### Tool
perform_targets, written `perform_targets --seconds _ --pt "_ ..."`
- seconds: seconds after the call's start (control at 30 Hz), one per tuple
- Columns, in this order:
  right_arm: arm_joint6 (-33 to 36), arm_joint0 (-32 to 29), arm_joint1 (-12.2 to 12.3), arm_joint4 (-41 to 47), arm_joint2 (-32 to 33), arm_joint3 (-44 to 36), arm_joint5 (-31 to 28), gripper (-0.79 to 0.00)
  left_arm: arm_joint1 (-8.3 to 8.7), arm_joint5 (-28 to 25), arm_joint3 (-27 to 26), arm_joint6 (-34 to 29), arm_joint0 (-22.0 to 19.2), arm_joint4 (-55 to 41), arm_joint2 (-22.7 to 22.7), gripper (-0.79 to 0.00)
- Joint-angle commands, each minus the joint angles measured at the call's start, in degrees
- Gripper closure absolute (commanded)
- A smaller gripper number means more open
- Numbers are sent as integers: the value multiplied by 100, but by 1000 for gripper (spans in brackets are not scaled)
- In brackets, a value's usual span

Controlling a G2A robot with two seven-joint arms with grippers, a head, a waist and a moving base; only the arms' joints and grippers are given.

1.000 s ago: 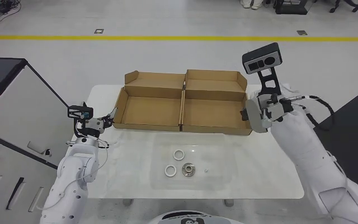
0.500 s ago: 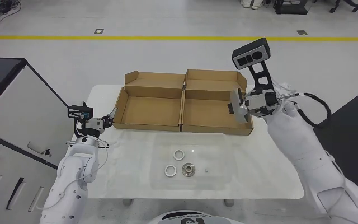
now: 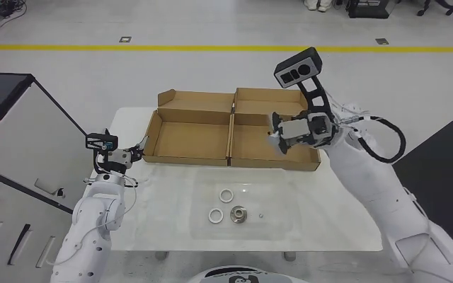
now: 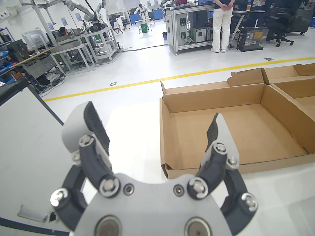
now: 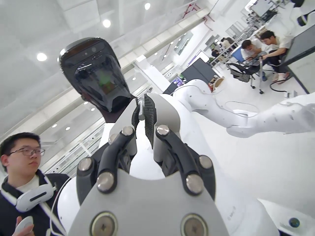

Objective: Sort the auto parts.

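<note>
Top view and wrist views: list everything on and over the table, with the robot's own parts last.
cardboard boxes: 2, brown, open, side by side on the far half of the table
white rings: 2, white, flat on the table in front of the boxes
metal part: 1, silver-grey, round, just beside the nearer ring
small piece: 1, pale, on the table close to the metal part, too small to identify
metal pin: 1, silver, clamped between the right gripper's fingers
table: 1, white, under everything
left gripper: 1, black and silver, open, beside the outer corner of the left box
right gripper: 1, black and silver, shut on the pin, above the right box
</note>
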Motion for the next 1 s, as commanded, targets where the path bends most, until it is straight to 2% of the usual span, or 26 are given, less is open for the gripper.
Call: perform_targets --seconds 0.0,0.27,0.67,0.97 --pt "98 -2 -48 304 -42 7 -8 0 0 0 0 0 0 0 0 -785" --pt "340 75 -272 1066 -272 86 -69 0 0 0 0 0 0 0 0 -785" --pt "-699 238 -404 -670 -410 232 -43 0 0 0 0 0 0 0 0 -785" --pt "-1163 159 -463 -1428 -463 77 108 0 0 0 0 0 0 0 0 -785"
